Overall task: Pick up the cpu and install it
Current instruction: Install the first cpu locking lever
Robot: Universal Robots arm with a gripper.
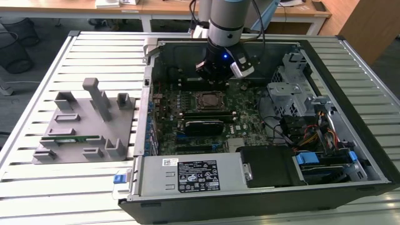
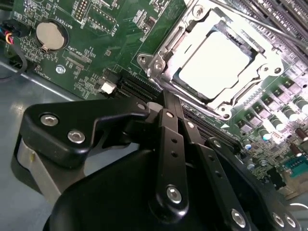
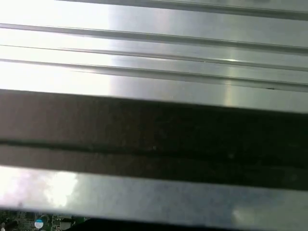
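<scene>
The cpu (image 2: 217, 61) is seen lying flat in the socket (image 2: 211, 62) of the green board (image 2: 120, 43), shiny face up; being square, no long axis is shown, and its edges run parallel to the socket frame. The gripper (image 1: 218, 75) is held just above the socket in the exterior view, apart from the chip. The claw is clenched on nothing. A misseated corner, possibly present, could bend contacts if the chip were pressed.

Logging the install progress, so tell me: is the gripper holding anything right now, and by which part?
Nothing seems held. The cpu lies in its socket on the motherboard, apart from the gripper, which hangs above the board beside it.
</scene>
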